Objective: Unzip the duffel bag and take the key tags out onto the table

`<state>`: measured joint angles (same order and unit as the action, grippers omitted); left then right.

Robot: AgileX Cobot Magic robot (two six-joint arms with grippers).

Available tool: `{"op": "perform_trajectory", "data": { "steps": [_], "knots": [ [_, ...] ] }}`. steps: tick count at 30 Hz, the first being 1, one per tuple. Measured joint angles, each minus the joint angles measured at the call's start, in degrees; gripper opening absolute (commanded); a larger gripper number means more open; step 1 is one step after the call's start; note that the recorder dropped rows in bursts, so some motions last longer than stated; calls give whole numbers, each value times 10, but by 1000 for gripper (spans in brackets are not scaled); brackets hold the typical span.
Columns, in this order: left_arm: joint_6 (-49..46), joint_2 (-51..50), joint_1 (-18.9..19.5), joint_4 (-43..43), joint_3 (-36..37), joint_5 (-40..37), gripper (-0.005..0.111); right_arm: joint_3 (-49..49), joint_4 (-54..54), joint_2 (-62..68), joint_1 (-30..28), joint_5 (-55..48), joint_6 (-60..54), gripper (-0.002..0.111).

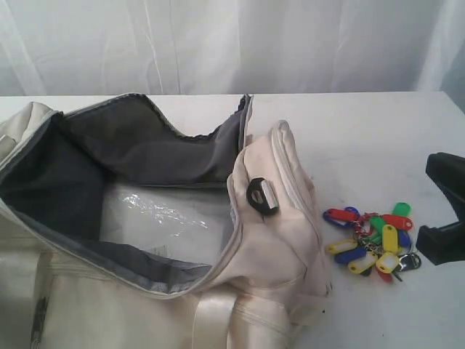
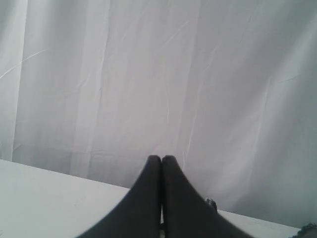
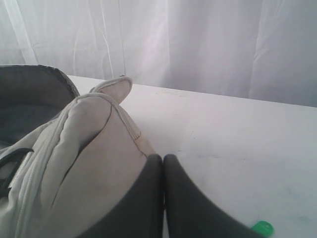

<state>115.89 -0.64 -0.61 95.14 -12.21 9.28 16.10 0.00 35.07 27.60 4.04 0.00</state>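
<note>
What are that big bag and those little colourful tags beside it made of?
The duffel bag looks like soft, matte cream fabric: it creases and slumps, and stitched seams show. The key tags look like smooth, slightly glossy plastic in bright, solid colours.

1x duffel, 1x tag bunch

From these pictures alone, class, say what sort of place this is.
Probably a robot test setup, not a home: a plain white table, a white curtain backdrop, and a black robot hand near the key tags.
</note>
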Motion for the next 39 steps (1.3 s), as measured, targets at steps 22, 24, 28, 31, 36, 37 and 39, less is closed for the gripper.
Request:
{"op": "perform_trajectory", "data": {
  "steps": [22,24,28,31,36,37,39],
  "knots": [
    [-965,0,0,-873,0,-175,0,0,0,0,0,0,0,0],
    [-1024,0,0,-909,0,-207,0,0,0,0,0,0,0,0],
    [-1066,0,0,-921,22,-227,0,0,0,0,0,0,0,0],
    [-1067,0,0,-921,66,-212,0,0,0,0,0,0,0,0],
    [-1070,0,2,-921,118,-205,0,0,0,0,0,0,0,0],
    [-1070,1,4,-919,118,-213,0,0,0,0,0,0,0,0],
    [-1070,4,15,-917,118,-221,0,0,0,0,0,0,0,0]
  ]
}}
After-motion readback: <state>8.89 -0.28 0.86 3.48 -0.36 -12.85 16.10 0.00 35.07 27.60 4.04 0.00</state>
